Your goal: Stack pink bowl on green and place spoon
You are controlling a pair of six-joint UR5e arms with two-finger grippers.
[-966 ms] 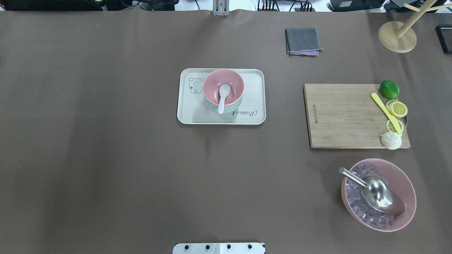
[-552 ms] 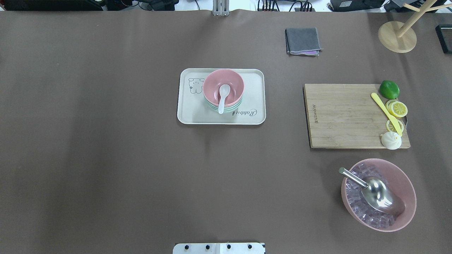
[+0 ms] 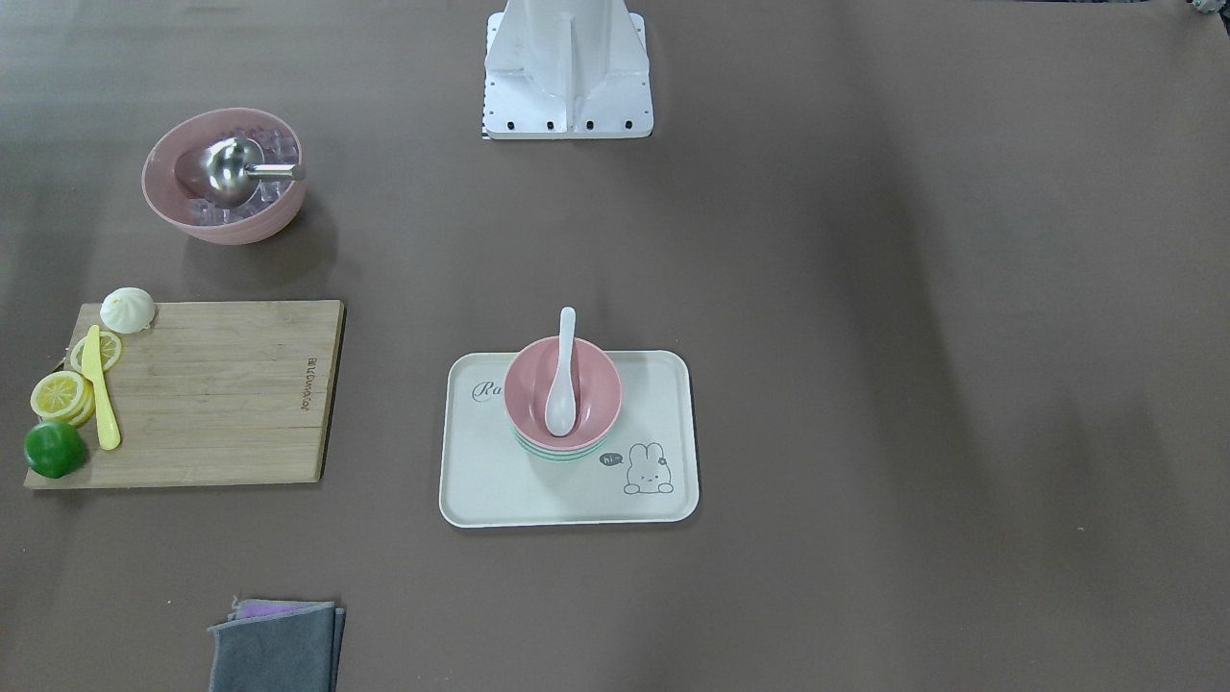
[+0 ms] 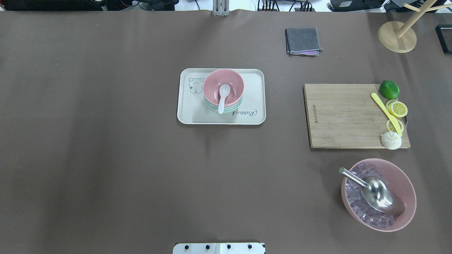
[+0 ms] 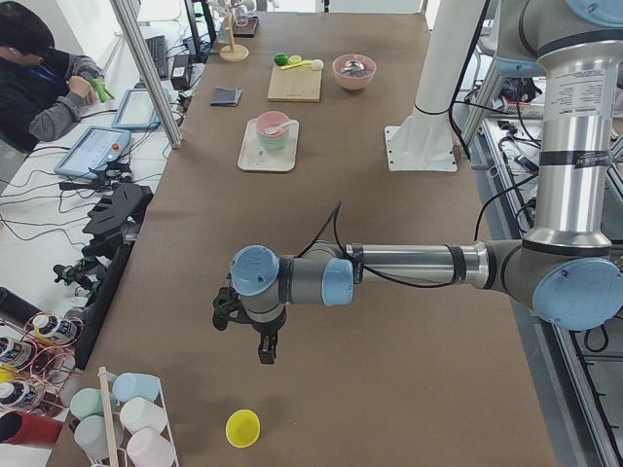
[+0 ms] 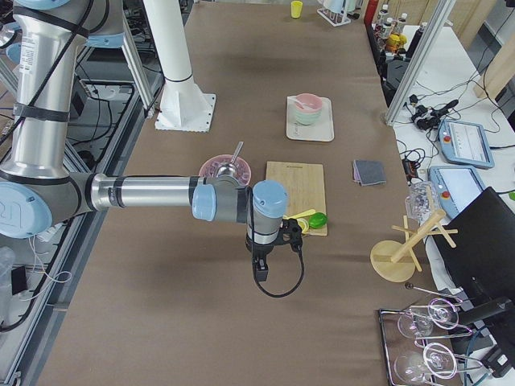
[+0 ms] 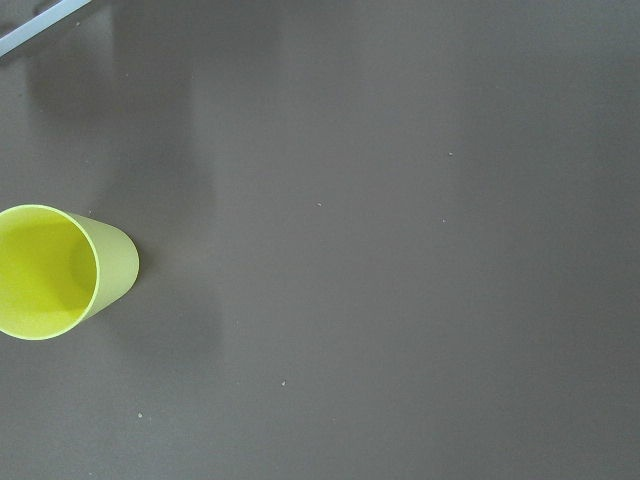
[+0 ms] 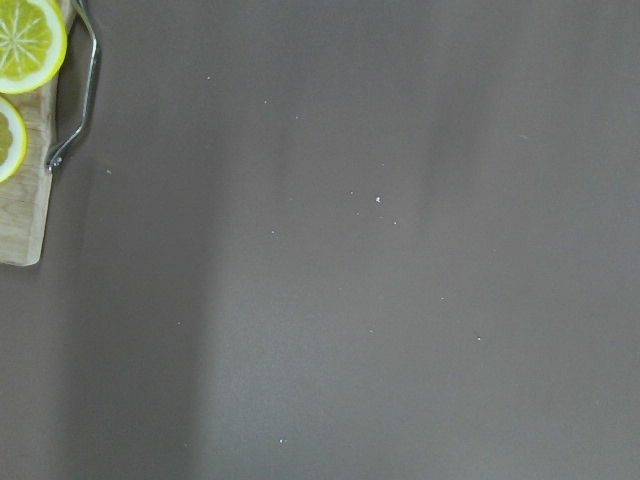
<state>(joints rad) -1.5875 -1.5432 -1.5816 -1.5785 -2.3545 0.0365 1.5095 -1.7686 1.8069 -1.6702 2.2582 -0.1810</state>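
The small pink bowl [image 4: 233,83] sits on top of the stack of mint-green bowls [image 4: 229,109] on the cream rabbit tray [image 4: 192,113]. The white spoon [image 4: 222,96] lies in the pink bowl, its handle over the rim toward the robot. The front view shows the same: pink bowl [image 3: 596,384], green rims [image 3: 562,455], spoon [image 3: 561,394]. Both arms are far from the tray. The left gripper [image 5: 265,350] hangs over bare table at the left end; the right gripper [image 6: 259,273] hangs near the cutting board's end. I cannot tell whether either is open or shut.
A cutting board [image 4: 342,114] with yellow knife [image 4: 385,113], lemon slices, lime and bun lies at the right. The larger pink bowl [image 4: 404,180] holds clear cubes and a metal scoop. A grey cloth [image 4: 303,40] and wooden stand [image 4: 397,35] lie at the back. A yellow cup [image 7: 50,270] stands below the left wrist.
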